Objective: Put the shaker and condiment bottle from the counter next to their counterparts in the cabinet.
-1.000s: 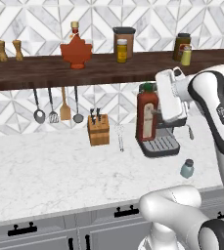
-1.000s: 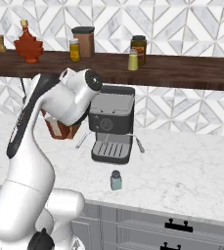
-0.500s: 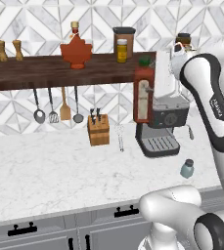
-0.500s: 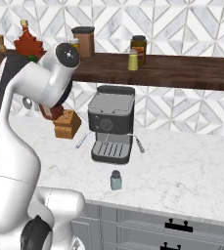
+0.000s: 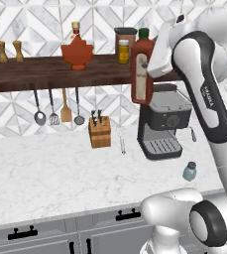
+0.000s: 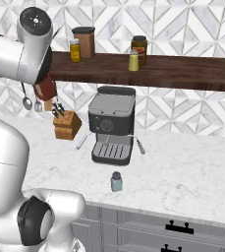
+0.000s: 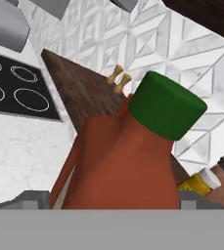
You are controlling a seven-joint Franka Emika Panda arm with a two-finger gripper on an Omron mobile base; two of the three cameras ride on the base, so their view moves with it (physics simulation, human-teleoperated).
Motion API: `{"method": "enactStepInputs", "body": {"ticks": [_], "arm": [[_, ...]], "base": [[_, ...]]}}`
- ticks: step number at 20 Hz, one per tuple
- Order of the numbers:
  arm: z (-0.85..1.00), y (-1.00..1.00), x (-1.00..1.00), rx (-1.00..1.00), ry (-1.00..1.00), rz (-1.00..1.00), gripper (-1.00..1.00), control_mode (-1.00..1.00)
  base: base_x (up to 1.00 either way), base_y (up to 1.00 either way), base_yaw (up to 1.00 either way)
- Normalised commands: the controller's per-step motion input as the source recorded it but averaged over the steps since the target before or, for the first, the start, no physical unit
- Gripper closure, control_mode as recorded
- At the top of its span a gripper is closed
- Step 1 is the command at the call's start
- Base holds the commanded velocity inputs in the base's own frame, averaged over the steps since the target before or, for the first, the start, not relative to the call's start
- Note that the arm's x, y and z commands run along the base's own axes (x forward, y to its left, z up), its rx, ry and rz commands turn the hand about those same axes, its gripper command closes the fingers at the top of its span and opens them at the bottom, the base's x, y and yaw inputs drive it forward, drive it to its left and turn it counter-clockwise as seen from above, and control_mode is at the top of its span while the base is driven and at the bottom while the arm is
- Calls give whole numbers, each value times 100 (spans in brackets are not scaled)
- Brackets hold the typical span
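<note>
The condiment bottle [image 5: 141,70], dark red with a green cap, hangs upright in the air at the front edge of the cabinet [image 5: 35,75] shelf. My gripper [image 5: 152,63] is shut on it from the right. In the hand view its green cap [image 7: 166,105] and red body loom close between my fingertips [image 7: 33,198]. From the right base view, only the bottle's lower end [image 6: 46,88] peeks out under my arm. The shaker [image 5: 189,171] [image 6: 116,182] stands alone on the counter [image 5: 45,173] in front of the coffee machine. The maple-leaf bottle [image 5: 77,50] and the yellow-green shaker [image 6: 133,60] stand on the shelf.
A coffee machine [image 5: 162,124] [image 6: 111,129] sits below the held bottle. A knife block [image 5: 99,133] and hanging utensils [image 5: 55,106] are to its left. Two wooden mills [image 5: 9,49] and jars [image 6: 84,42] occupy the shelf. A black stovetop [image 7: 15,93] is in the hand view.
My arm has raised the condiment bottle from in front of the coffee machine up to shelf height, drifting slightly left. The shaker has stayed put.
</note>
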Motion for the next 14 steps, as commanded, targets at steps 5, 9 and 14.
{"method": "enactStepInputs", "body": {"ticks": [5,9,14], "arm": [[27,5,17,1,-1,-23,100,-100],[9,18,21,6,-1,-27,100,-100],[0,20,36,10,0,-26,100,-100]], "base": [[0,0,0],[0,0,0],[0,0,0]]}}
